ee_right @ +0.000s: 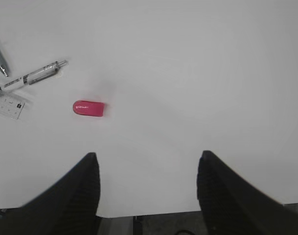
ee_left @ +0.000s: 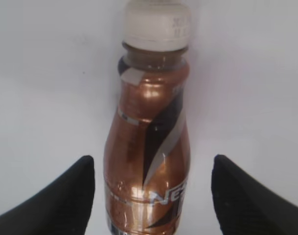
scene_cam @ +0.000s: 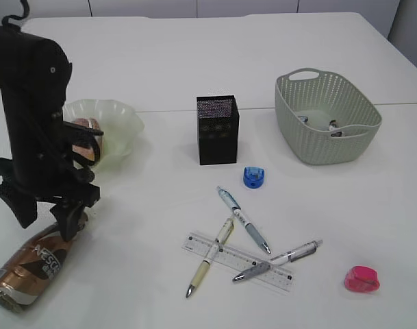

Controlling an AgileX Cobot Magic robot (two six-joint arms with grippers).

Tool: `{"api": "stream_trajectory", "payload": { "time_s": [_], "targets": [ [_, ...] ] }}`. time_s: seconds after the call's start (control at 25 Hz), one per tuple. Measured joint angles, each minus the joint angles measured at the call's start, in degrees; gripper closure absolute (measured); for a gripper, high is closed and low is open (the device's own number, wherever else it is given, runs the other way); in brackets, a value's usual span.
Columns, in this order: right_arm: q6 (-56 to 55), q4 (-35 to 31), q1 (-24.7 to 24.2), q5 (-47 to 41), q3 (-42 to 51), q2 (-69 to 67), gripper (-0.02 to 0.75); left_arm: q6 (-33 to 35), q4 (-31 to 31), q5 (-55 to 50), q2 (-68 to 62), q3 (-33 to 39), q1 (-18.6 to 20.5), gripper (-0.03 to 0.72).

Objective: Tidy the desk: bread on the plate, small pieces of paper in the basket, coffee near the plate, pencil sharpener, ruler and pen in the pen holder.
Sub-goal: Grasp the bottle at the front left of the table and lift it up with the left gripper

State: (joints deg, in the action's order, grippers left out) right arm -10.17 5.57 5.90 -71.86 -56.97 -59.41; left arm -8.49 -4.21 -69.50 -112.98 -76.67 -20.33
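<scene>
The coffee bottle [scene_cam: 30,264], copper-brown with a white cap, lies on its side at the front left. My left gripper [scene_cam: 47,216] stands open over it. In the left wrist view the coffee bottle [ee_left: 149,147] sits between the fingers [ee_left: 65,196], with a gap on each side. The bread [scene_cam: 85,137] rests on the pale wavy plate [scene_cam: 122,120]. Three pens [scene_cam: 244,219] and a clear ruler [scene_cam: 239,262] lie crossed at the front centre. A blue pencil sharpener [scene_cam: 253,177] and a pink one [scene_cam: 362,279] sit on the table. My right gripper [ee_right: 149,154] is open and empty, near the pink sharpener [ee_right: 88,108].
The black mesh pen holder [scene_cam: 218,129] stands mid-table. The grey-green basket [scene_cam: 328,116] at the right holds small pieces of paper [scene_cam: 333,127]. A pen [ee_right: 34,74] and the ruler's end [ee_right: 7,103] show left of my right gripper, which is near the table's front edge.
</scene>
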Motion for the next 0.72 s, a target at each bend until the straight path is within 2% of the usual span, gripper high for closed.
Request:
{"api": "stream_trajectory", "payload": {
  "time_s": [0.72],
  "targets": [
    [0.3,0.9,0.0,0.0,0.0,0.0,0.251,0.0,2.3,2.9,-6.3,-0.2,0.0,0.148]
  ]
}}
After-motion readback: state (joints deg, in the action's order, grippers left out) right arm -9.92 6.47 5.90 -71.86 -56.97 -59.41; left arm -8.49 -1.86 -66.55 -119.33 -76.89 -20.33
